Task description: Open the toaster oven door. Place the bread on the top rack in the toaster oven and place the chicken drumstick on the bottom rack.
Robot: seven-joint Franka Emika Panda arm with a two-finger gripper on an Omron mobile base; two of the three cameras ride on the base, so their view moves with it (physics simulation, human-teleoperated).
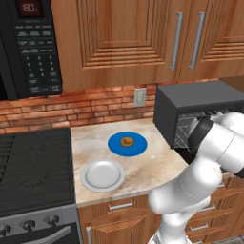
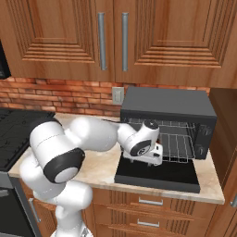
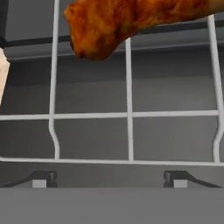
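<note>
Left base view gives us the microwave [image 1: 31,45] display reading "180", then the bread [image 1: 127,141] on the blue plate [image 1: 114,147], well left of the toaster oven [image 1: 200,102]. In hand view, our wide-open, empty gripper [image 3: 109,181] faces the chicken drumstick [image 3: 131,22] lying crosswise on a rack [image 3: 129,114].

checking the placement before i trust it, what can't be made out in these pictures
- Reddish-brown chicken drumstick: hand view, its bone end is cut off by the top right edge.
- Which silver wire rack it lies on: hand view is too close to tell.
- Oven mouth: left base view, blocked by the white arm.
</note>
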